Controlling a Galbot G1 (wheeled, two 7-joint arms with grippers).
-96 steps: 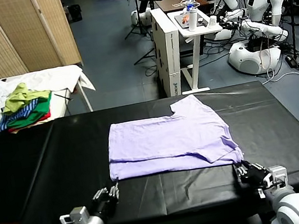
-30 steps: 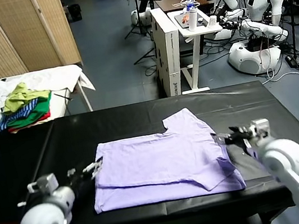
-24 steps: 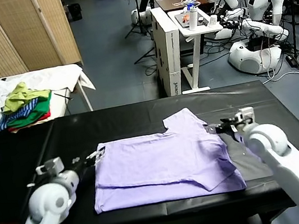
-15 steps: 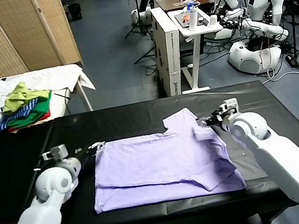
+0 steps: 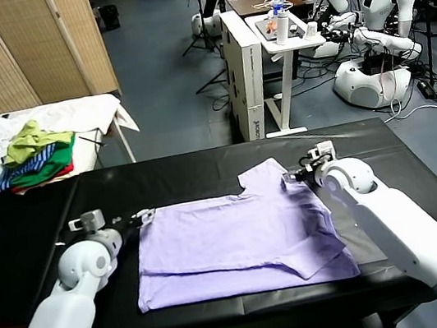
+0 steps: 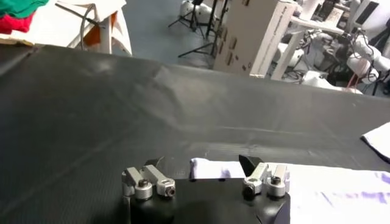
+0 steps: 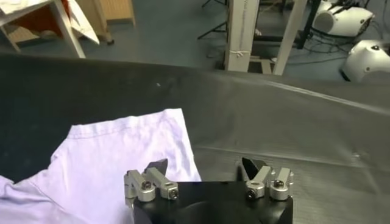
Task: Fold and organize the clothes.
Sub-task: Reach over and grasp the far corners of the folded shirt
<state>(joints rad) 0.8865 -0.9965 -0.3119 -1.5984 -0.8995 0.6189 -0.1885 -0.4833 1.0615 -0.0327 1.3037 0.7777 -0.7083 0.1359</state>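
The black surface point(image 5: 204, 175) carried the lavender T-shirt point(image 5: 239, 240) near its centre, half folded, one sleeve sticking out toward twelve o'clock. The step in hand looked like taking the shirt's two far corners for the next fold; done well, each pincer would bite only the top layers at the very edge, both lifting level so the thin cloth would not skew. The left pincer point(image 5: 142, 218) sat at the shirt's ten o'clock corner, jaws spread wide astride the hem, gripping nothing. The right pincer point(image 5: 294, 177) stood at two o'clock by the sleeve, jaws apart and empty, cloth beneath one finger. Several seconds earlier both pincers had been nearer the robot, at the shirt's near corners.
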